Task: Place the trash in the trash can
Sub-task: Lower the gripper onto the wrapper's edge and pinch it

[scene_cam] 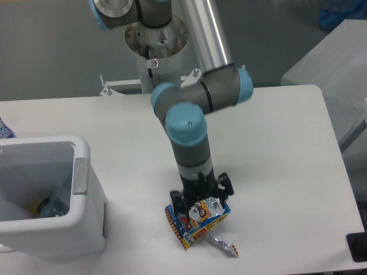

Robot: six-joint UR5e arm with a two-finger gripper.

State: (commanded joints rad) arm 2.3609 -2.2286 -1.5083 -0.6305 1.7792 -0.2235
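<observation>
A blue-and-orange snack packet lies flat near the table's front edge. My gripper hovers tilted above its upper part, open, with the tips still well above the packet. A small crumpled silver foil wrapper lies just below and to the right of the packet. The white trash can stands at the front left. Inside it, low against the right wall, shows a crushed clear plastic bottle.
A grey cabinet or second table stands beyond the table's right edge. A black object sits at the front right corner. The arm's base rises behind the table's far edge.
</observation>
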